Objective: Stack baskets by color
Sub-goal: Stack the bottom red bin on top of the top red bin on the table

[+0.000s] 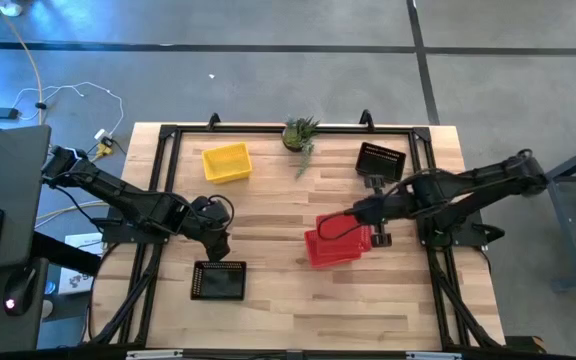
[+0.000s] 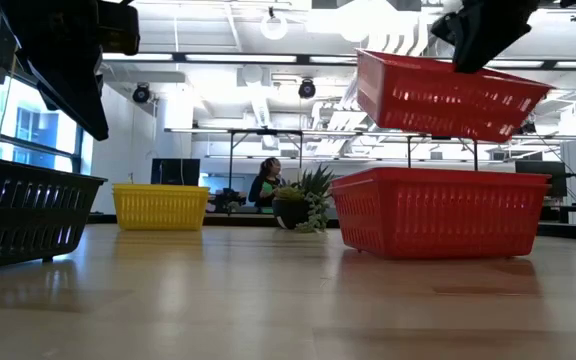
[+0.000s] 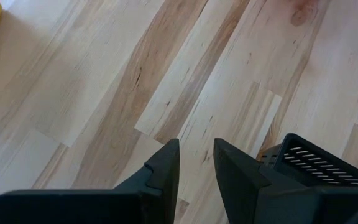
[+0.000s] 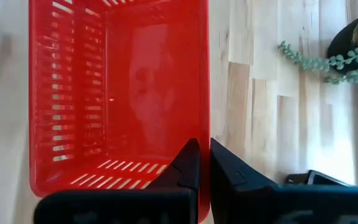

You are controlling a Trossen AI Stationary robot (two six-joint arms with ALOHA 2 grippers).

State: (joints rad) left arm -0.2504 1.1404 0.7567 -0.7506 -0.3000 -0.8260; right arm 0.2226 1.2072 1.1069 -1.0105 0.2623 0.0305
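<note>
A red basket (image 2: pixel 448 95) hangs tilted in the air under my right gripper (image 4: pixel 205 155), which is shut on its wall. It is above a second red basket (image 2: pixel 438 212) that stands on its bottom on the table and does not touch it. My left gripper (image 3: pixel 196 155) hovers open with a narrow gap and nothing between its fingers, above the far edge of a black basket (image 1: pixel 218 282) at the near left. A yellow basket (image 1: pixel 226 162) stands at the far left and another black basket (image 1: pixel 380 160) at the far right. My right gripper pinches the rim of one side wall (image 4: pixel 207 127) of the red basket, one finger inside the basket and one outside. The fingers slant down from the table's right side. The basket is lifted clear, open side up, and tilts.
A small potted green plant (image 1: pixel 301 132) stands at the middle of the far edge, between the yellow basket and the far black one. Bare wood shows in the table's middle and along the near edge (image 1: pixel 348 310). A black frame (image 1: pixel 158 180) runs along the table's sides.
</note>
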